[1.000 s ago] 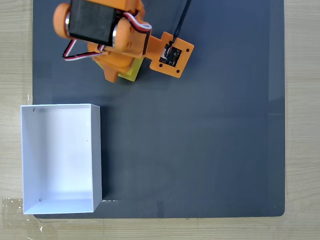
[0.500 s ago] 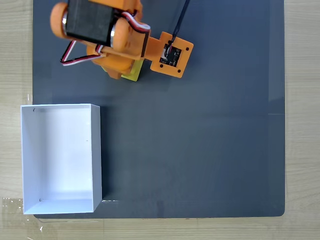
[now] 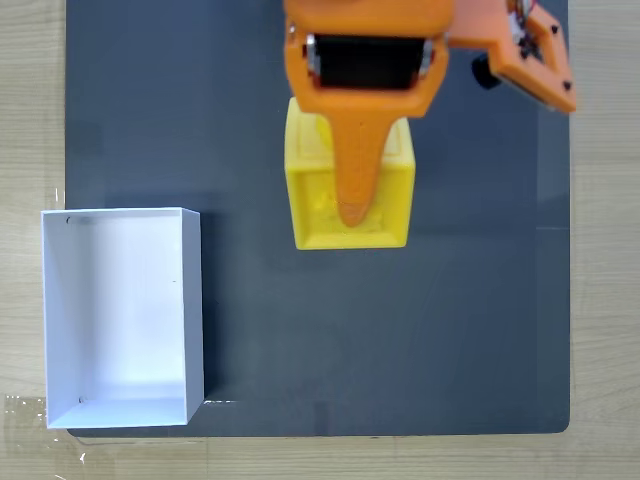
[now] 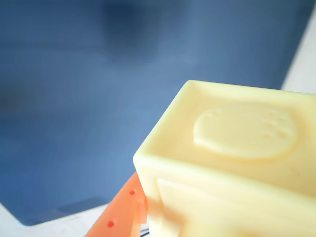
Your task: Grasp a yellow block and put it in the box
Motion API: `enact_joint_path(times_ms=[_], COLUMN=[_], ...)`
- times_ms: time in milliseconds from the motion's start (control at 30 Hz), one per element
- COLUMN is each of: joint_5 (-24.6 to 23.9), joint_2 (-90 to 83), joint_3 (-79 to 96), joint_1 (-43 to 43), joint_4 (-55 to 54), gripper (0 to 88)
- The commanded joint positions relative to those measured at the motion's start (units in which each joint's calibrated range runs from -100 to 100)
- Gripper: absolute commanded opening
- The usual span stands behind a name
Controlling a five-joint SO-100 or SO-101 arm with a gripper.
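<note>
fingers (image 3: 352, 212) pinching yellow block (image 3: 385, 200) | box (image 3: 60, 320) left, apart | block embossed, no txt

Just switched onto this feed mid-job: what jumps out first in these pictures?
The yellow block looms large near the top centre of the fixed view, carried in the orange gripper above the dark mat. The white box sits open at lower left, with nothing in it.

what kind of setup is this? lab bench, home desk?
Probably a hobby or lab tabletop rig, can't say which. A dark mat lies on a pale wood-grain table, with just a white box and a yellow block under the orange printed hand.
</note>
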Motion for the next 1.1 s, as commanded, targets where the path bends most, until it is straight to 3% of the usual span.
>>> enact_joint_path(times_ms=[0,233,467,1067], joint_5=[-0.35,0.18,0.23,0.28], joint_2=[-8.5,-15.02,-9.85,21.59], joint_3=[-4.85,-5.21,-4.22,-5.31], joint_1=[-2.76,6.24,15.67,28.38], joint_4=[-1.2,-13.68,-28.86,-41.86], gripper=[29.5,29.5,29.5,29.5])
